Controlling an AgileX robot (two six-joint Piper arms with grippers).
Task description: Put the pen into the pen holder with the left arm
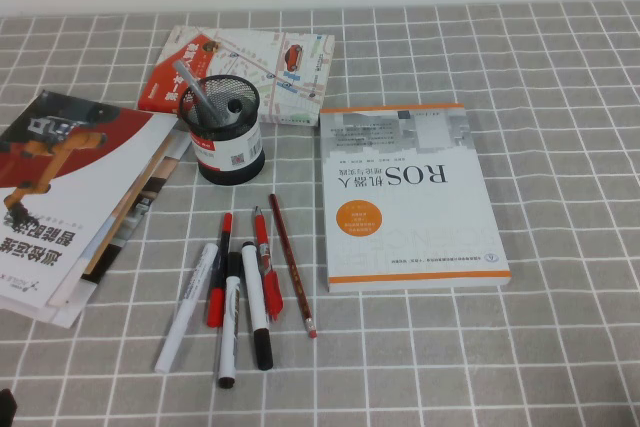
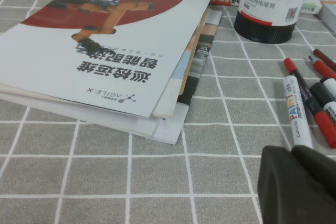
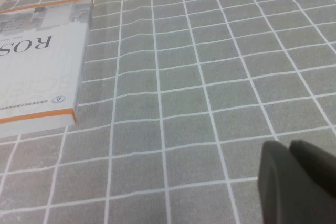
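I am watching the left gripper point(image 2: 291, 150) hovering low over the grey checked tablecloth point(image 1: 560, 67), its dark fingers pressed together with no gap between them. A stack of glossy paper booklets with a red-and-white cover point(image 1: 60, 197) is lying ahead of it on its left side. The long slim white-barrelled pen with the white ends is lying flat just beyond the fingertips, slightly to the gripper's right. Its long axis is running nearly straight away from the gripper, towards the small round black wire-mesh pen holder with the white and red label point(image 1: 222, 132). That holder is standing upright farther ahead, with a grey stick-like item leaning inside it. I am judging that the jaws need opening and turning across the barrel, which looks smooth and liable to roll. Just to the pen's right, the red pens point(image 1: 218, 277) and black-capped white markers point(image 1: 255, 312) are crowding close, and one red pen seems to be touching it. Farther right, a thick white paperback with orange bands point(image 1: 410, 197) is lying flat. The right gripper point(image 3: 290, 144) is hovering well beyond that book, fingers likewise together, much farther from the pen.
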